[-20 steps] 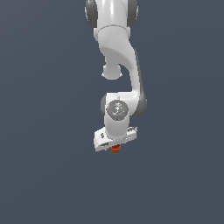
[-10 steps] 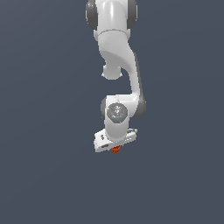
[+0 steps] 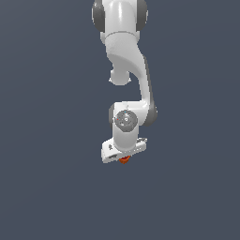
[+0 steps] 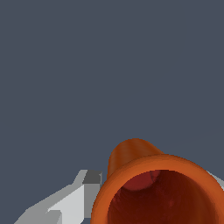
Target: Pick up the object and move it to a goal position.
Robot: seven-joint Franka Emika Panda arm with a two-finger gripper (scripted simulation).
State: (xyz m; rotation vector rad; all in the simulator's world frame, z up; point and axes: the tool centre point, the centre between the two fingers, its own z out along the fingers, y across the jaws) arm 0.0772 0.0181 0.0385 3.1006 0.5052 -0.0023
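In the exterior view, the orange-red cup (image 3: 124, 160) is being carried under the white gripper (image 3: 123, 158) of the arm (image 3: 129, 70), against a plain grey backdrop. In the wrist view, the cup (image 4: 153, 188) is being gripped, hollow mouth toward the camera, with one grey finger (image 4: 72, 201) pressed against its side.

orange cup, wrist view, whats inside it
Inside the orange cup only its darker red hollow wall and a reddish patch deeper in show. The lower interior is cut off by the frame. A gripper finger sits beside it.
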